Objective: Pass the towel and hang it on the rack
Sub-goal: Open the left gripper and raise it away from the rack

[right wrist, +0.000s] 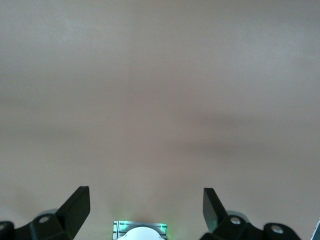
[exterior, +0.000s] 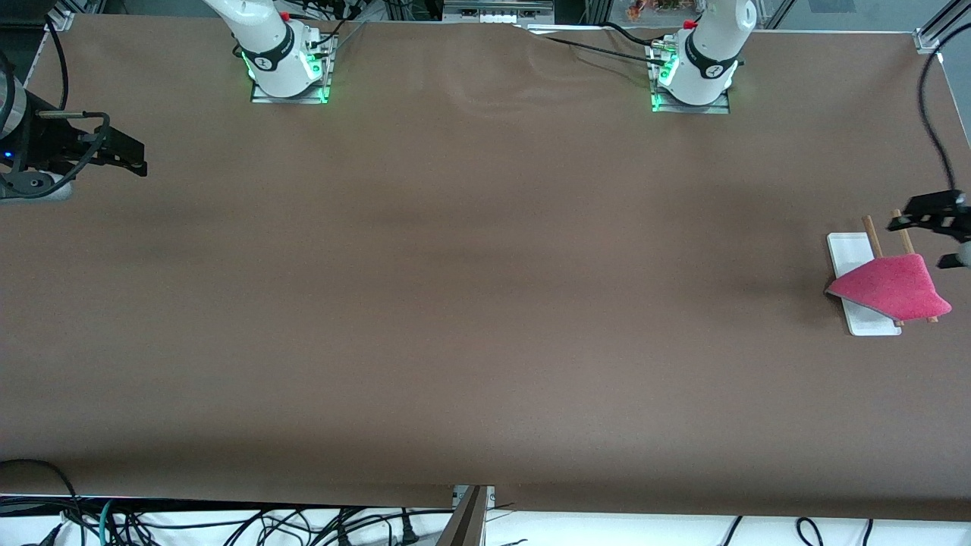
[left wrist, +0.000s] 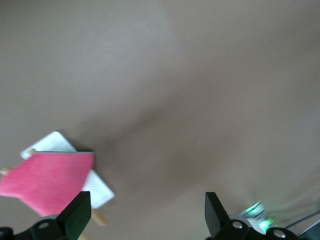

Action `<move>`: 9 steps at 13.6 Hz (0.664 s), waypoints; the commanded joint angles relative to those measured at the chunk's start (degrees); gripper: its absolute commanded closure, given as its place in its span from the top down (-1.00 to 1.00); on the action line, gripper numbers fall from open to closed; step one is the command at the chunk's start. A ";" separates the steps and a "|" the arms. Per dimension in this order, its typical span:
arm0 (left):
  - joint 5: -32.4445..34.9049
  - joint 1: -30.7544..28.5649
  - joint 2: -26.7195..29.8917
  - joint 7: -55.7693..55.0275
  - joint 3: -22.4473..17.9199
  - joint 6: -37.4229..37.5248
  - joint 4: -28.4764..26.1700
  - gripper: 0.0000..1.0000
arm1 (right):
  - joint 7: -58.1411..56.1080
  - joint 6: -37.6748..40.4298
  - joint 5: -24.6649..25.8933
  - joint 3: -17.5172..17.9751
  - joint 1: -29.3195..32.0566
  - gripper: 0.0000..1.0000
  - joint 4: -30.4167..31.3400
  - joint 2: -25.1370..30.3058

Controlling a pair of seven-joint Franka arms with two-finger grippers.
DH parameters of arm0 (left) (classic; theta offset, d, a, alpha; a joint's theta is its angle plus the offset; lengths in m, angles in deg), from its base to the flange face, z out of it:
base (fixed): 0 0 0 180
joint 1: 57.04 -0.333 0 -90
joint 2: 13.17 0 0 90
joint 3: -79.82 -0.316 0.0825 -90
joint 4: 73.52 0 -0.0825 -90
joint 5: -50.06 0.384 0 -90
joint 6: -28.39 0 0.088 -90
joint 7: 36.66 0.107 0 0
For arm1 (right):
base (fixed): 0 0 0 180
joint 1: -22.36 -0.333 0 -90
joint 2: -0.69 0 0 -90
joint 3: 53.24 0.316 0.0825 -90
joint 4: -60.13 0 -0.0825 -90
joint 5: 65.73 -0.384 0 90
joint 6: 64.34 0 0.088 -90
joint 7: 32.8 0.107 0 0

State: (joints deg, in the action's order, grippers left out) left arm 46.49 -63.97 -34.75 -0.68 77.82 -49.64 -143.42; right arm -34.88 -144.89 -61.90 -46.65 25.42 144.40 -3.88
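Observation:
The towel (exterior: 894, 287) hangs pink side up over the rack's two brown rods (exterior: 872, 235), above the rack's white base (exterior: 848, 250), at the left arm's end of the table. My left gripper (exterior: 904, 221) is open and empty, in the air just beside the rods' bare ends, apart from the towel. In the left wrist view the towel (left wrist: 47, 179) and the white base (left wrist: 101, 192) show beside my open left gripper (left wrist: 147, 215). My right gripper (exterior: 136, 158) is open and empty over the table's right-arm end; its view shows bare table and part of an arm's base.
The brown table (exterior: 470, 303) holds nothing else. The right arm's base (exterior: 284, 64) and the left arm's base (exterior: 694, 76) stand along the table's edge farthest from the front camera. Cables hang at the nearest edge (exterior: 227, 523).

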 commanded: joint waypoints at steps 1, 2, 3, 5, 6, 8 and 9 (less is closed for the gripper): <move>5.04 6.04 7.06 -15.53 -0.64 -1.24 -7.42 1.00 | -1.26 -0.21 -0.93 -1.67 -0.78 1.00 1.60 1.23; 5.23 6.58 9.69 -19.85 -0.55 -3.51 -10.92 1.00 | -1.26 -0.21 -1.01 -1.76 -0.69 1.00 1.08 0.35; 5.24 7.02 12.41 -21.99 -0.47 -7.19 -14.70 1.00 | -1.35 -0.48 -1.01 -1.76 -0.43 1.00 1.07 0.26; 4.80 7.20 18.65 -22.88 -0.47 -15.53 -24.18 1.00 | -1.35 -0.65 -1.10 -1.76 -0.34 1.00 1.07 0.17; 5.06 7.20 21.29 -22.89 -0.47 -19.58 -28.23 1.00 | -1.26 -0.74 -1.02 -1.76 -0.42 1.00 1.07 0.17; 5.93 7.38 23.51 -23.24 -0.55 -21.99 -31.25 1.00 | -1.17 -0.83 -1.01 -1.59 -0.60 1.00 1.07 0.17; 6.55 8.42 23.60 -24.80 -0.55 -21.99 -31.43 1.00 | -1.17 -0.83 -1.01 -1.59 -0.60 1.00 1.07 0.17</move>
State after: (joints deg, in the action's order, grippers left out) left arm 50.47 -56.95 -15.00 -22.96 77.25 -69.05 -169.82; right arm -35.35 -145.11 -61.90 -47.90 25.15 144.82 -4.35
